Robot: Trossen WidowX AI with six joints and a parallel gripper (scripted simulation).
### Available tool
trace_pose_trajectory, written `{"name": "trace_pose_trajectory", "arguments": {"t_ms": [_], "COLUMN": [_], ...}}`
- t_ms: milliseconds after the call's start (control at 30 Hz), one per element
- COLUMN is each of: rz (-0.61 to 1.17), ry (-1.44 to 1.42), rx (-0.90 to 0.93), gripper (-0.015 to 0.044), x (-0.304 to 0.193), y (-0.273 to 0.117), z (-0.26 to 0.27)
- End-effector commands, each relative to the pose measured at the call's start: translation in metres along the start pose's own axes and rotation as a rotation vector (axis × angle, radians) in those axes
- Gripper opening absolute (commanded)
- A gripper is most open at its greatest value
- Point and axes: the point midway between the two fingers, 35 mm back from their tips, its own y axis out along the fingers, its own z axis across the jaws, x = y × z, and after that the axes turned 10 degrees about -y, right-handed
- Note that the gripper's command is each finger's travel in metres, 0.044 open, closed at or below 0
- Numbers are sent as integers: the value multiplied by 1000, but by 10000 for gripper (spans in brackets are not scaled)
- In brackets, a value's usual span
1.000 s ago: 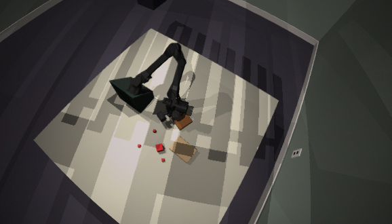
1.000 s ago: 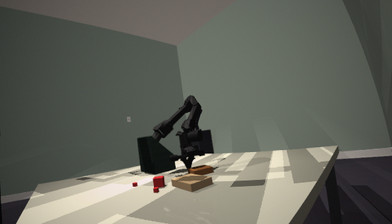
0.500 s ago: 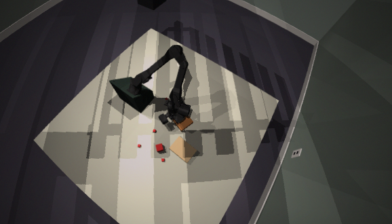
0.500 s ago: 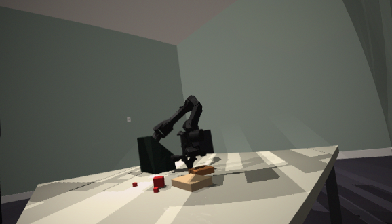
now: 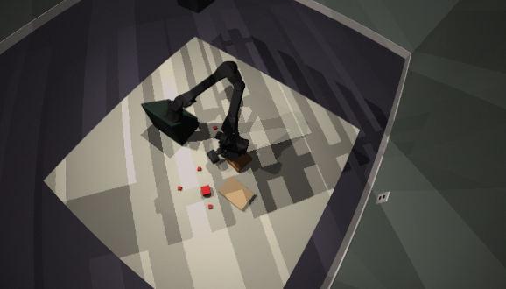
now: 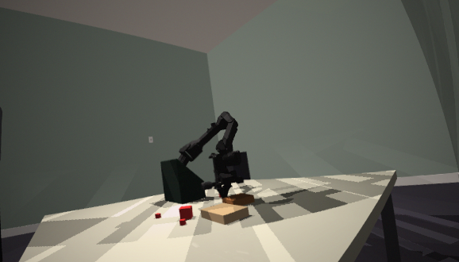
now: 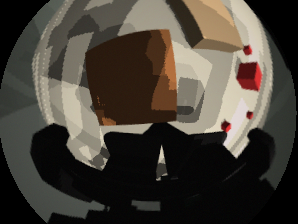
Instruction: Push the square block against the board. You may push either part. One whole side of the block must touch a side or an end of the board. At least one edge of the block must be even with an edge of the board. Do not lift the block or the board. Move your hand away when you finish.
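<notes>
The square block is brown-orange and lies flat beside the gripper, which partly hides it in the top view. The board is tan and oblong and lies flat, with a gap between it and the block. My gripper is shut and empty, pointing down. Its fingertips are low, at the block's arm-side edge in the wrist view. I cannot tell whether they touch the block. In the top view the wrist hides the fingertips.
A red cube stands to the left of the board in the top and exterior views. Several small red cubes lie around, one left of the gripper and one near the arm's dark base. Striped shadows cross the table.
</notes>
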Motion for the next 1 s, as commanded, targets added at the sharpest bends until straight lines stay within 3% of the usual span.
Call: {"name": "trace_pose_trajectory", "arguments": {"t_ms": [0,400,967], "rz": [-1,-1,0], "ry": [-5,-6,-4], "rx": [3,2,2], "gripper": [0,0,0], "x": [7,22,-3], "y": [0,0,0], "z": [0,0,4]}}
